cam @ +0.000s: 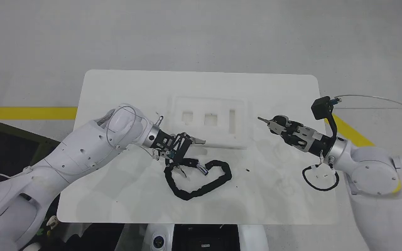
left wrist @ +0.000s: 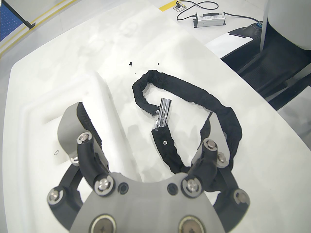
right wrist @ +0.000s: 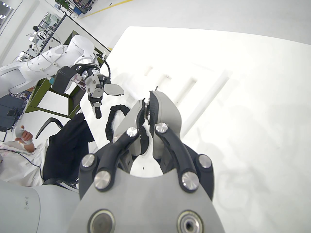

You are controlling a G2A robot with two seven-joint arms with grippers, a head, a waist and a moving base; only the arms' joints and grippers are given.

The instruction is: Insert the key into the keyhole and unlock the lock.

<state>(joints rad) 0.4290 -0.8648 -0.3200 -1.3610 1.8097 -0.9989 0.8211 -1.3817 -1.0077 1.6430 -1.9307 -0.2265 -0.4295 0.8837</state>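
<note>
My right pincer (cam: 274, 122) grips the key (cam: 262, 118), well apart from the lock (cam: 202, 182); my left pincer (cam: 188, 152) hangs spread just over the lock. I'd steady the lock's metal barrel (left wrist: 164, 113) first, then bring the key in straight.

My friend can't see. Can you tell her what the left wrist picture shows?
The left gripper hangs open over a black cloth-covered chain lock that lies in a loop on the white table. The lock's shiny silver cylinder lies just ahead, between the two fingers.
</note>
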